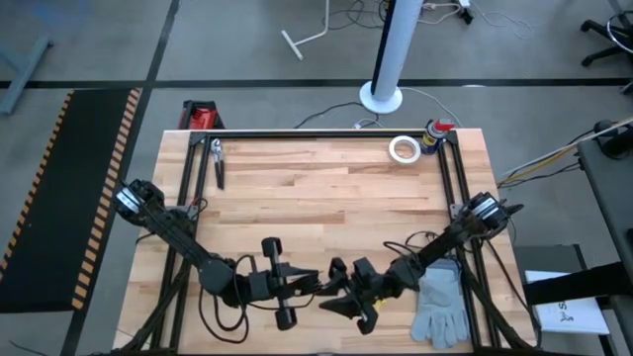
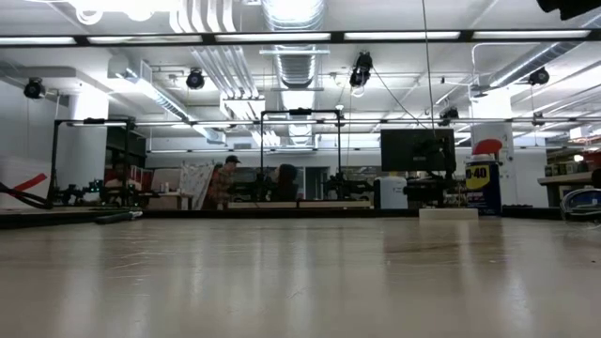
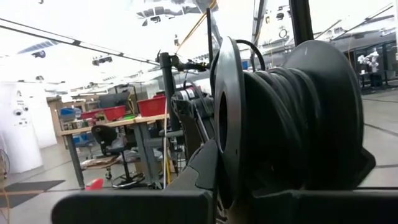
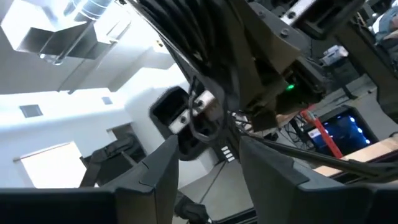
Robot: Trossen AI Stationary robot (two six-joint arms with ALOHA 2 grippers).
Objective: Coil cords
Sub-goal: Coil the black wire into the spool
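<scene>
From above, both claws meet at the table's (image 1: pixel 316 188) near edge: left claw (image 1: pixel 309 284), right claw (image 1: pixel 341 287). I cannot tell their grip.

Left wrist: the black cord (image 3: pixel 280 124) sits wound on a spool, close ahead.

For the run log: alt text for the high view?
Seen from above, the left gripper and right gripper meet near the front edge of a wooden table, a black spool by the left one. A grey glove lies front right; a white tape roll sits at the back.
</scene>
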